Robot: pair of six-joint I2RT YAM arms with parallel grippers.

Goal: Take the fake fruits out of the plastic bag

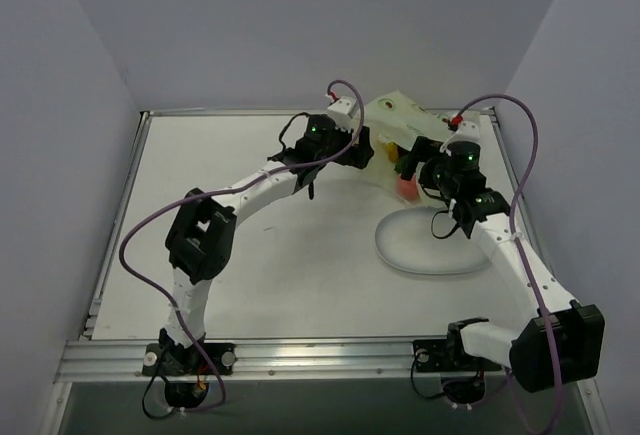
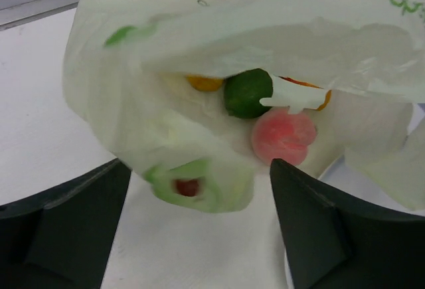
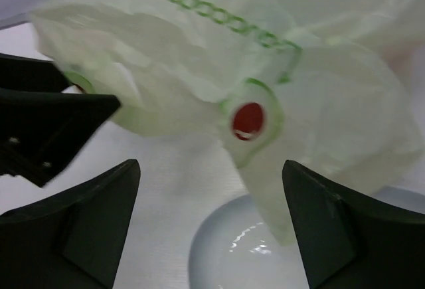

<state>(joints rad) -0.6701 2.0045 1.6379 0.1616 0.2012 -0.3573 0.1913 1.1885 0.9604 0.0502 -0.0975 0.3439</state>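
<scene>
Jaws wide on both arms, empty. Just ahead of left jaws sits plastic bag (image 2: 133,109), green fruit (image 2: 246,93) and pink peach (image 2: 284,136) inside; bag also ahead of right jaws, plate (image 3: 219,262) between them.

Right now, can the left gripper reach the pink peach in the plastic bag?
Probably yes. The plastic bag gapes toward the open left gripper, and the pink peach lies uncovered at its mouth. Only a loose flap hangs above it.

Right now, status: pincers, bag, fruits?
Open: left pincer, right pincer, both facing the plastic bag. Inside the bag mouth: green fruit, pink peach. Bag flap drapes over them; plate below.
</scene>
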